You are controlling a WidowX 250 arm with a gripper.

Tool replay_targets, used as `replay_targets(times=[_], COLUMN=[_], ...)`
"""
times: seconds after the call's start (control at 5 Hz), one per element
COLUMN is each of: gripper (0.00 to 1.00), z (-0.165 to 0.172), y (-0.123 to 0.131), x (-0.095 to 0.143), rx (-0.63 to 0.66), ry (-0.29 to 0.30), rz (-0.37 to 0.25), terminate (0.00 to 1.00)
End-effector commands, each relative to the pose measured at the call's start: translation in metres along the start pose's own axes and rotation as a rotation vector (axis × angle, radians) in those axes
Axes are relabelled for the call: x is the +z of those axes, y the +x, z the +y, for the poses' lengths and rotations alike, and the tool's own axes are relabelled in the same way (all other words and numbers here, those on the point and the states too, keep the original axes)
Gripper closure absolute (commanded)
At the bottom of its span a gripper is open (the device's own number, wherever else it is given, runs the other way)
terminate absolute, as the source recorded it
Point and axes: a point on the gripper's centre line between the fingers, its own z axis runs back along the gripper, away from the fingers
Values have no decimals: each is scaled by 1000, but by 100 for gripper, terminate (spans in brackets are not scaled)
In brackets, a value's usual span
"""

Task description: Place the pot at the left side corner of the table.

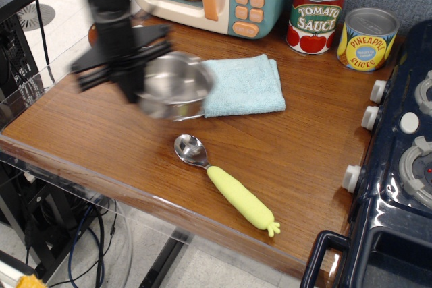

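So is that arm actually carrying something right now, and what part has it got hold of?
Yes. The gripper holds the pot by its left rim, lifted just left of the blue cloth. Motion blur hides the exact finger contact.

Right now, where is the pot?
The pot is held up in the hand over the table's left-centre, just left of the blue cloth and above the spoon.

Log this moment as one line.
tool: shut on shiny round steel pot | pot: airborne, beside light blue folded cloth | brown wood-grain table left corner: not reached
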Motion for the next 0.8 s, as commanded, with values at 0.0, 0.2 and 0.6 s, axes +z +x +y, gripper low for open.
replay_targets(times=[0.0,0.2,0.6], gripper=[100,100,100], z=[68,74,73], y=[36,46,46], x=[-14,-30,-48], rx=[196,235,242], ry=[-35,-17,80], rz=[-110,-121,-125], terminate=[0,0,0])
